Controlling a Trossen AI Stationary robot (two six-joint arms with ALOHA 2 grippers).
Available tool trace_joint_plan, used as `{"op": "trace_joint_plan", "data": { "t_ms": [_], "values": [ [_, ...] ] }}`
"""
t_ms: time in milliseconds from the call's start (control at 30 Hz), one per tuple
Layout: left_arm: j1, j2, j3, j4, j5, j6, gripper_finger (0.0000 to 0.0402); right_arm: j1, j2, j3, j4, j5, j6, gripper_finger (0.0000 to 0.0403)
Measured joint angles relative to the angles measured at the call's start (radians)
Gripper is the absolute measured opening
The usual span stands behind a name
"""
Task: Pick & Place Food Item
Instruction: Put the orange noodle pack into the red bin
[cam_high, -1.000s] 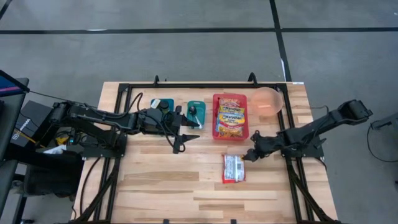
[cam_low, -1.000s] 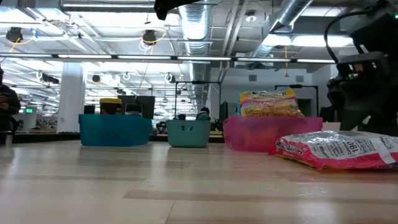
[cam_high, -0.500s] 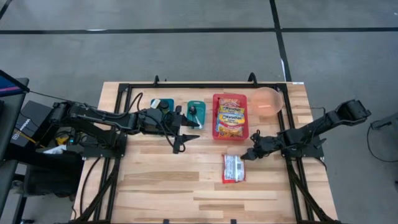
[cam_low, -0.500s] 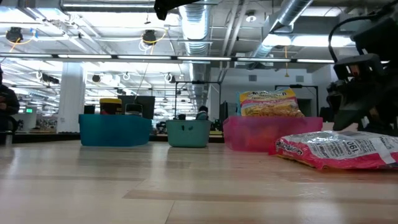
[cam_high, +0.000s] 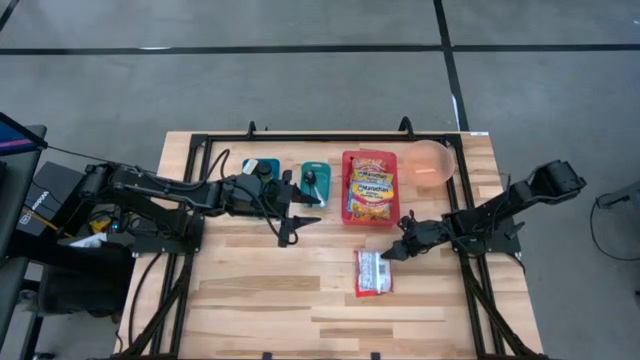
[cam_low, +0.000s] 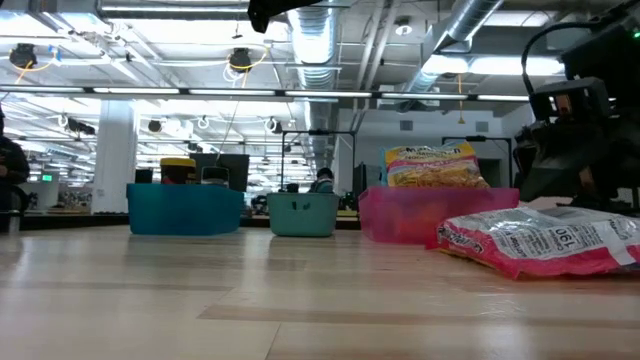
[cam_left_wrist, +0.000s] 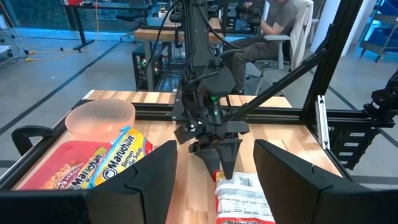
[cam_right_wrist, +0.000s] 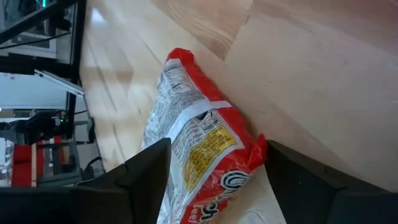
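My right tool (cam_high: 393, 251), fingers spread wide, straddles the near end of the noodle packet (cam_high: 373, 272), lying lengthwise away from me

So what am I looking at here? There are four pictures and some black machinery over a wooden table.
These are two robot arms at a wooden table, filmed at once by four cameras: one overhead, one at table height, and one on each arm's wrist. From above, the left gripper waits near a teal bin and a small teal basket. The right gripper reaches toward a red noodle packet lying flat on the table; its fingers are open on either side of the packet's end, not yet holding it. Behind stand a red bin with another noodle packet inside and a pink bowl. The left wrist picture also shows a person seated in the room beyond.
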Motion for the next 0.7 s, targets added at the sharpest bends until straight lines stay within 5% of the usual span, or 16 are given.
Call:
{"op": "trace_joint_plan", "data": {
  "t_ms": [233, 700],
  "values": [
    [0.0, 0.0, -0.002, 0.001, 0.0, 0.0, 0.021, 0.0, 0.016, 0.0, -0.001, 0.0, 0.002, 0.0224],
    [0.0, 0.0, -0.002, 0.001, 0.0, 0.0, 0.021, 0.001, 0.017, -0.001, 0.001, 0.002, -0.015, 0.0084]
  ]
}}
